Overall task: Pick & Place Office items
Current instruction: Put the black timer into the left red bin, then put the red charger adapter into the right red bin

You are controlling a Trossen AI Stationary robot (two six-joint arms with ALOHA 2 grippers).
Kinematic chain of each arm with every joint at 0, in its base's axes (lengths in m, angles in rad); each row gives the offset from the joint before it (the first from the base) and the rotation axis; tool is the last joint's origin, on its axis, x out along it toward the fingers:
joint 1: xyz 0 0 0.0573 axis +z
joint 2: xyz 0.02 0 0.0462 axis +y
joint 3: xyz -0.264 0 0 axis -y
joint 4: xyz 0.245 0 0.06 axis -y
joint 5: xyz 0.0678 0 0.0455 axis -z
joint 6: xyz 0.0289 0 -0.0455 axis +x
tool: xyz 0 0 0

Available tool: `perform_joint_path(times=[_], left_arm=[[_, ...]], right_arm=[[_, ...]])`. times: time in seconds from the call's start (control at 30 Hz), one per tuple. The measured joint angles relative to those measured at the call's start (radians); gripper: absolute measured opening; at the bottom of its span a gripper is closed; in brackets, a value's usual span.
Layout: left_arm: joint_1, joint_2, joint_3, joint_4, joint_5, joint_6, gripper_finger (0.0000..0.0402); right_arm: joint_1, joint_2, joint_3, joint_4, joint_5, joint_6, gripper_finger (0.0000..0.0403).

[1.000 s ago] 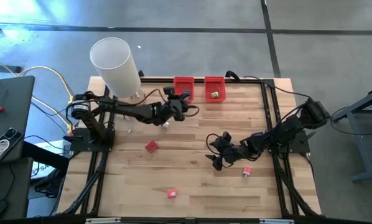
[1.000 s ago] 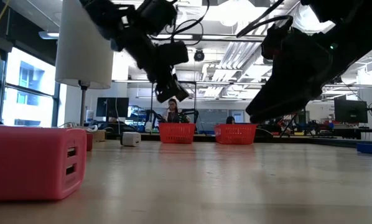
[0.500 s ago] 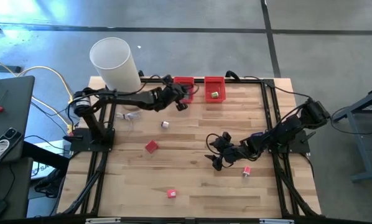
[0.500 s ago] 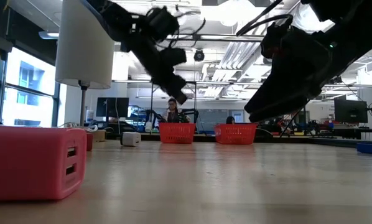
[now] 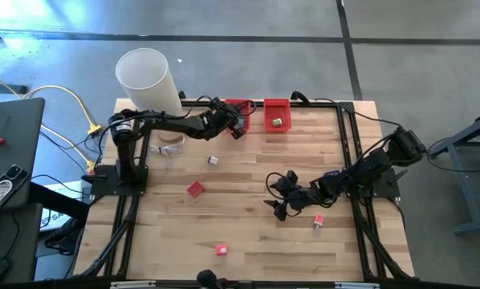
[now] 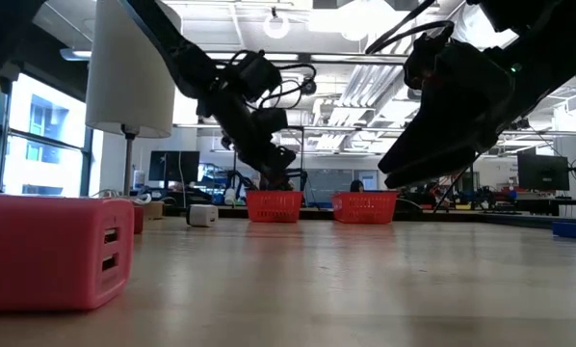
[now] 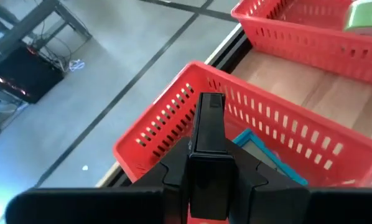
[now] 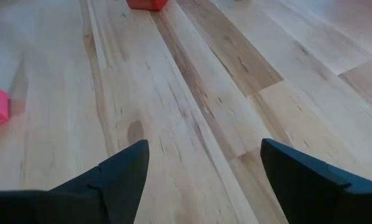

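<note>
Wooden table lies open around spread right gripper; left gripper, seemingly pinching a black piece, hovers over the far-edge bin.

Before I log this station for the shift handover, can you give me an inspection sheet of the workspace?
Surface: wooden table, dark frame around it.
Job's things: red piece left of centre; small red piece near the front edge; white piece; pink-and-white piece by the right arm; green piece in the right red bin; teal flat piece in the left red bin.
Clutter: tall white cylinder at the back left corner.
Grippers: left gripper over the left red bin, shut on a black piece; right gripper open, low over the table.
Cables: yellow and white leads off the left side.
Surroundings: grey floor, desk at left.
</note>
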Motion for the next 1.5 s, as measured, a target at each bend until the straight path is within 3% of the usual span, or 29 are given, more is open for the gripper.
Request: perform_joint_path(times=[0.23, 0.4, 0.63, 1.03, 1.33, 1.5], left_arm=[[0.013, 0.048, 0.000, 0.043, 0.001, 0.001, 0.0054], [0.029, 0.054, 0.000, 0.045, 0.074, -0.061, 0.0063], [0.047, 0.054, 0.000, 0.048, 0.066, -0.093, 0.0097], [0.030, 0.046, -0.001, 0.064, 0.062, -0.087, 0.0103], [-0.085, -0.031, -0.001, 0.049, 0.049, 0.135, 0.0104], [-0.222, -0.126, -0.001, -0.111, 0.043, 0.297, 0.0104]], right_arm=[[0.000, 0.000, 0.000, -0.006, 0.000, -0.001, 0.0298], [0.000, 0.000, 0.000, -0.011, 0.000, -0.004, 0.0298], [0.000, 0.000, 0.000, -0.012, -0.003, -0.009, 0.0298], [0.000, 0.000, 0.000, -0.013, -0.004, -0.019, 0.0298], [0.000, 0.000, 0.000, -0.014, -0.004, -0.023, 0.0298], [0.000, 0.000, 0.000, -0.029, -0.004, -0.023, 0.0298]])
